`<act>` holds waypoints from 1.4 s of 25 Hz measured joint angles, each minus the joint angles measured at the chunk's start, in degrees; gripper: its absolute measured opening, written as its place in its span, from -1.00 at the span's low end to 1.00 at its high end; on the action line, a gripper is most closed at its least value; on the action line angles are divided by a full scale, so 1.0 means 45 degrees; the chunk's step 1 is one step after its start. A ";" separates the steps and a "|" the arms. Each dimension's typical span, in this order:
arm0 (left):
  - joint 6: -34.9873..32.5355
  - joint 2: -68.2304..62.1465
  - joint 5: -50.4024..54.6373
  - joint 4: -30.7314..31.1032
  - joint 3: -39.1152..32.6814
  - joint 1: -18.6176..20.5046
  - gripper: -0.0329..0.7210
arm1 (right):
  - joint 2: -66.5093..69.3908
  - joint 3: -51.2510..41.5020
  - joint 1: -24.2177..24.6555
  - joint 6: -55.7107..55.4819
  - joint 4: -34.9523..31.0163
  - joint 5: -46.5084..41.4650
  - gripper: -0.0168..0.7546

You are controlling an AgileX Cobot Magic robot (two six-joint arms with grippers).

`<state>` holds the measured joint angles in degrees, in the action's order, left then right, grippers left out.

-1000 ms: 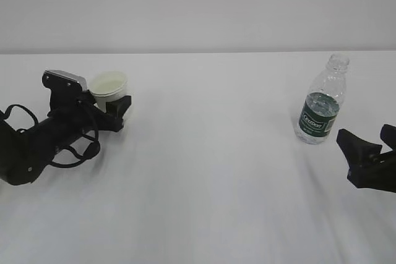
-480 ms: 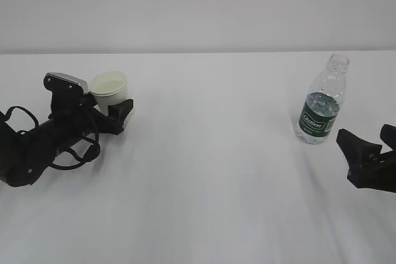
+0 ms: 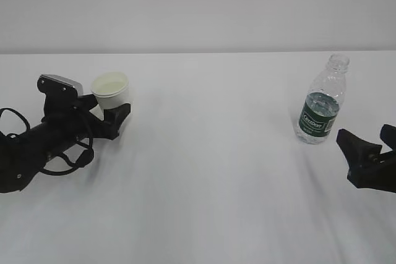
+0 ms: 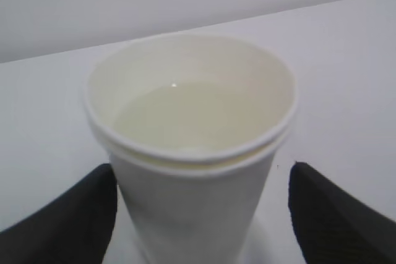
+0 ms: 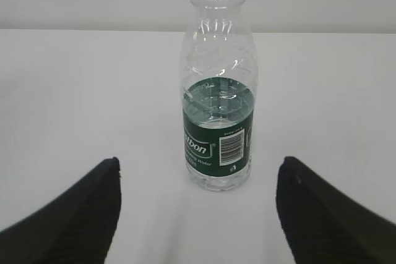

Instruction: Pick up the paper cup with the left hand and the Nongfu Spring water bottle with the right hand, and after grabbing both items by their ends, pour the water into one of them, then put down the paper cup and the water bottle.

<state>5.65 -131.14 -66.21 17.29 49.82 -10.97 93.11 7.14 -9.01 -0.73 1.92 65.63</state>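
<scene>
While the left hand (image 3: pixel 114 112) lies low on the white table (image 3: pixel 210 171), its jaws stand spread, with the cup (image 3: pixel 111 91) upright between them. In the left wrist view a gap shows only on the right between the cup (image 4: pixel 192 171) and the black fingers (image 4: pixel 68 214), so nothing is gripped. The cup holds clear water (image 4: pixel 198 115), well below its rolled rim.

The right hand (image 3: pixel 370 146) also stands spread and empty, just short of the bottle (image 3: pixel 322 100). In the right wrist view the bottle (image 5: pixel 218 91) stands upright and capless, centred beyond the two fingers (image 5: pixel 328 214) and clear of both. Its dark green label (image 5: pixel 216 137) bears white lettering ending "bon", a barcode, and small print too fine to read. Water remains low in the bottle, level near the label's top.

Cup and bottle stand well apart, at opposite sides of the table.
</scene>
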 joint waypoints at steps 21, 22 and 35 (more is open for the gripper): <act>0.0000 0.2623 0.0000 -0.1261 -0.2762 0.0000 0.68 | -0.0411 -0.0414 0.0000 -0.0293 0.0496 0.0000 0.57; 0.0000 0.2822 0.0000 -0.1279 -0.2961 0.0000 0.67 | -0.0614 -0.0414 0.0000 -0.0293 0.0496 0.0000 0.57; -0.0021 0.7126 0.0000 -0.1642 -0.5599 0.0000 0.65 | -0.4405 -0.0476 0.0000 -0.1221 0.0627 -0.1063 0.57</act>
<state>5.56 -99.08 -66.21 9.90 24.63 -10.97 73.29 5.00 -9.01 -6.22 4.74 60.84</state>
